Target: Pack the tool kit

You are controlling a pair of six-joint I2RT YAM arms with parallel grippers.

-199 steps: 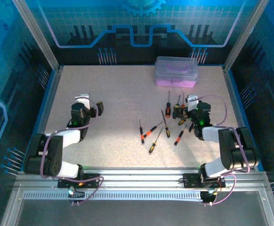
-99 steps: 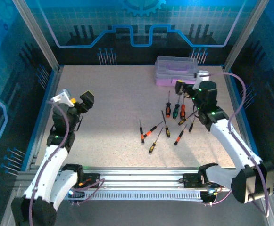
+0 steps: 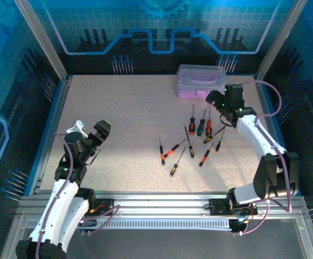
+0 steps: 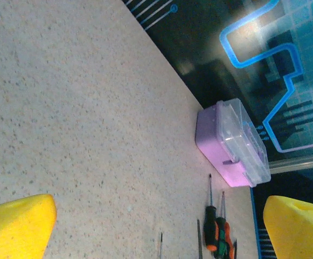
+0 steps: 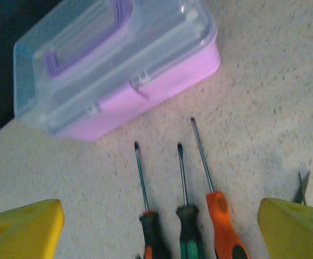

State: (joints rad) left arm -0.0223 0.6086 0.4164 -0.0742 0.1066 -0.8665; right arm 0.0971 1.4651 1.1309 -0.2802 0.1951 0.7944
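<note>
Packing not begun: both grippers spread, holding nothing.
The closed purple case (image 3: 201, 82) sits far right on the table (image 3: 124, 108), with the screwdrivers (image 3: 191, 141) loose nearby. The right gripper (image 5: 157, 227) hovers over three of them, and the left gripper (image 3: 90, 131) is well apart.

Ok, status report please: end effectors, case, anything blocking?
Left end effector open, empty. Right end effector open, facing case. Case lid shut. Screwdrivers loose on table.

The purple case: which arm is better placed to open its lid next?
Right, probably. The right gripper hovers open beside the purple case, whose closed lid faces its wrist camera. The left gripper is open too, but far away near the table's left edge.
</note>
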